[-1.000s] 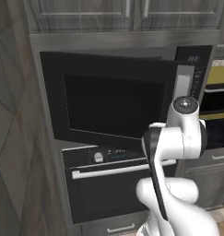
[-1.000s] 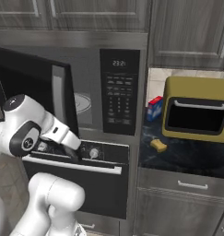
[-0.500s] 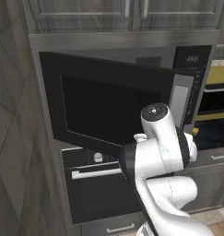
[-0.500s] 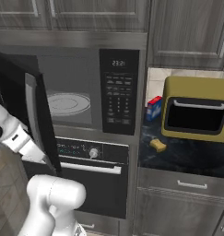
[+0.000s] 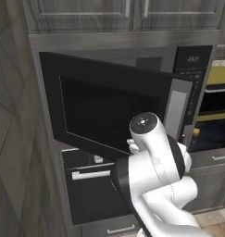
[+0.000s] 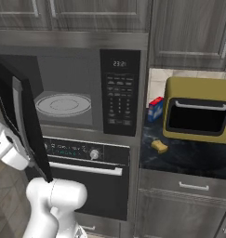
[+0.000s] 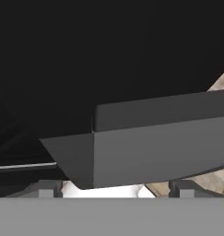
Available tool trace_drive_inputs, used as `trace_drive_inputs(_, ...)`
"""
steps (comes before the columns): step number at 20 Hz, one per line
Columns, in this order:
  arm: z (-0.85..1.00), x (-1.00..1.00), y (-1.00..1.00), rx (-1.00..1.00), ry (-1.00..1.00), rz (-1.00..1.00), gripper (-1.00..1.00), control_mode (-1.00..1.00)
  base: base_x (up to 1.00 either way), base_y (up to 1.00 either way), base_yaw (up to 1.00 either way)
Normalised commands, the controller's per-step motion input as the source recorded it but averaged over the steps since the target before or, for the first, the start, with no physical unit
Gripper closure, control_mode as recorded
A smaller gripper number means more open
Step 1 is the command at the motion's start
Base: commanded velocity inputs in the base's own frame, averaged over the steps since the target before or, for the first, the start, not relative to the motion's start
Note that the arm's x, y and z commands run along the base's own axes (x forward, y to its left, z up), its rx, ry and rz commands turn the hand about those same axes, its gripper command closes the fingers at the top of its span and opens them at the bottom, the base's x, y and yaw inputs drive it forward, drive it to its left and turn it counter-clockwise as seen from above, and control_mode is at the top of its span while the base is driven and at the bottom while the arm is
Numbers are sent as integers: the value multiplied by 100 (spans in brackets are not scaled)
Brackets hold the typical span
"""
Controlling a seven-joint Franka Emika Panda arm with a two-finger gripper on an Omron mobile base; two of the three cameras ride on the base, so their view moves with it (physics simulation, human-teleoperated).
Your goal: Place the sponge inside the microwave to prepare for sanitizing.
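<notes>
The small yellow sponge (image 6: 159,146) lies on the dark counter (image 6: 198,160) to the right of the microwave (image 6: 120,88), in front of the toaster oven. The microwave's black door (image 6: 27,122) stands swung out to the left, baring the grey interior and round turntable (image 6: 63,104). From the left base view the door (image 5: 109,111) hides the cavity. My gripper (image 7: 114,191) sits low by the door's grey lower edge (image 7: 155,147), far from the sponge. Its fingertips (image 7: 49,191) stand wide apart, open, with nothing held between them.
An olive-yellow toaster oven (image 6: 198,109) stands on the counter, with a blue and red box (image 6: 155,109) beside it. A black oven (image 6: 86,172) with a bar handle sits under the microwave. Grey cabinets (image 6: 189,32) hang above, and the open door juts out at the left.
The microwave door has swung much wider open. My arm has drawn back to the left with it, and the jaws have parted.
</notes>
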Motion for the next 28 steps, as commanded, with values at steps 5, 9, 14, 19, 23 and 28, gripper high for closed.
trace_drive_inputs(5,19,-1,13,-9,0,0,-100,-100,0,0,0)
trace_drive_inputs(9,26,-34,35,-10,0,0,-100,-100,0,0,0)
trace_drive_inputs(14,43,-70,1,0,-4,0,-100,-100,0,0,0)
trace_drive_inputs(19,50,-67,-36,25,-8,0,-100,-100,0,0,0)
trace_drive_inputs(23,52,-25,-73,65,-4,11,-100,-100,0,0,0)
trace_drive_inputs(28,16,11,-79,77,-6,22,-100,-100,0,0,0)
